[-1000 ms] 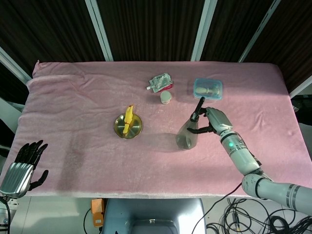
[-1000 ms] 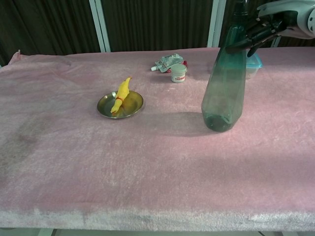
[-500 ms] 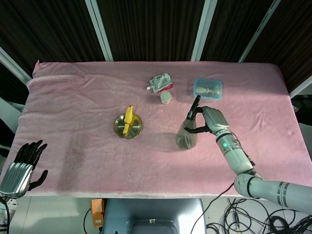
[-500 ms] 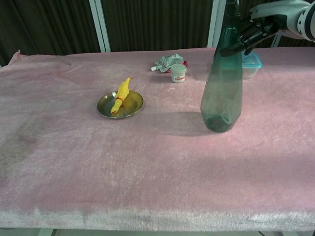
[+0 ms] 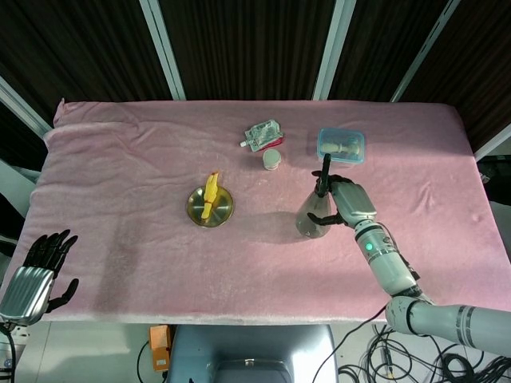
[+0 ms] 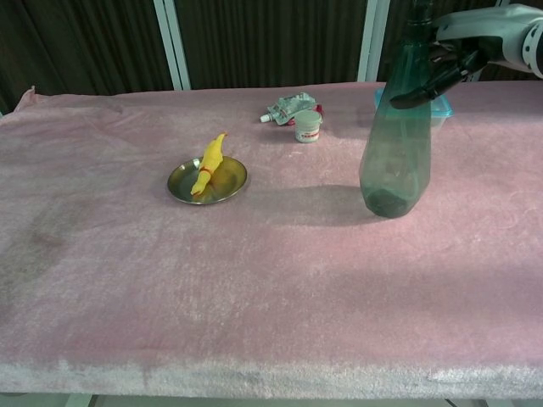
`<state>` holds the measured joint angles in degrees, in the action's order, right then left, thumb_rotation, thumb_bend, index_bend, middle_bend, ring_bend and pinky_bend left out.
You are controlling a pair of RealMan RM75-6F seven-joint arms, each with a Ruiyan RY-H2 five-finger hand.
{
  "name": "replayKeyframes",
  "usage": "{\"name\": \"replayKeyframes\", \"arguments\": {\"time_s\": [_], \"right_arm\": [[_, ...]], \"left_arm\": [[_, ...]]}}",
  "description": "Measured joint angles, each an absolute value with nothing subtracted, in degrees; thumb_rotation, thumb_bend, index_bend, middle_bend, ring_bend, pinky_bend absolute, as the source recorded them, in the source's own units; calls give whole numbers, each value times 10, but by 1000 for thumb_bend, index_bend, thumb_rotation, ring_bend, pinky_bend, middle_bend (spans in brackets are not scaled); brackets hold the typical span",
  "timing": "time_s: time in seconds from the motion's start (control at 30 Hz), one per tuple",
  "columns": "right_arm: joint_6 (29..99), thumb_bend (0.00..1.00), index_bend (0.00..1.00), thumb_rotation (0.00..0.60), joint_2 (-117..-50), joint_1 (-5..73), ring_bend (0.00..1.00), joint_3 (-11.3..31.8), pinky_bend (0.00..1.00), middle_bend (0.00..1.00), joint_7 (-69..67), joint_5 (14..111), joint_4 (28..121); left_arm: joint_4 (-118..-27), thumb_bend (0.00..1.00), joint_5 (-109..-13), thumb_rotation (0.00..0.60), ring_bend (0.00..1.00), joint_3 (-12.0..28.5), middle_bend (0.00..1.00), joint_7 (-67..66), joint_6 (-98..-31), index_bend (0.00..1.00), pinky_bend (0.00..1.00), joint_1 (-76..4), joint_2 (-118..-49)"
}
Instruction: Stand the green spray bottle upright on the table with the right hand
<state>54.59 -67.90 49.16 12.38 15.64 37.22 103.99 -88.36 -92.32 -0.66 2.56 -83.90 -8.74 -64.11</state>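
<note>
The green translucent spray bottle (image 6: 394,144) stands upright on the pink cloth at the right of the table; its dark nozzle (image 5: 325,167) points up. From the right, my right hand (image 5: 348,203) is opening around the bottle's neck, letting it go, dark fingers (image 6: 422,86) curled against the shoulder. In the chest view that hand (image 6: 472,38) sits at the top right corner. My left hand (image 5: 37,270) hangs off the table's front left corner, fingers spread, holding nothing.
A steel dish (image 5: 223,211) with a yellow toy (image 5: 210,194) sits mid-table. Behind the bottle are a small white jar (image 5: 272,159), a foil pouch (image 5: 263,133) and a clear blue lidded box (image 5: 341,145). Pink cloth (image 5: 120,175) covers the table.
The bottle has shifted a little to the right and farther from me, and the right hand is now opening around its neck. The left hand has not moved.
</note>
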Motion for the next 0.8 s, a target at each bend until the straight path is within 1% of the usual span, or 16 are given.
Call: {"name": "replayKeyframes", "arguments": {"time_s": [0.33, 0.5, 0.57, 0.67, 0.8], "right_arm": [[594, 386, 72, 600, -663, 468, 129, 105, 239, 226, 187, 413, 1073], [613, 355, 20, 600, -647, 452, 104, 96, 221, 196, 198, 426, 1083], [615, 340, 10, 600, -639, 446, 94, 94, 217, 181, 200, 428, 1088], [615, 327, 0, 600, -624, 441, 59, 87, 209, 129, 210, 426, 1096], [612, 327, 0, 600, -598, 433, 12, 71, 171, 83, 233, 423, 1110]], "left_arm": [[-883, 393, -925, 600, 0, -7, 0, 27, -842, 0, 0, -86, -640], [-883, 393, -924, 600, 0, -8, 0, 25, -839, 0, 0, -87, -642], [-883, 392, -925, 600, 0, -8, 0, 23, -837, 0, 0, -88, -642], [-884, 394, -924, 600, 0, -8, 0, 20, -836, 0, 0, -88, -643], [-884, 394, -923, 600, 0, -8, 0, 18, -836, 0, 0, -88, -644]]}}
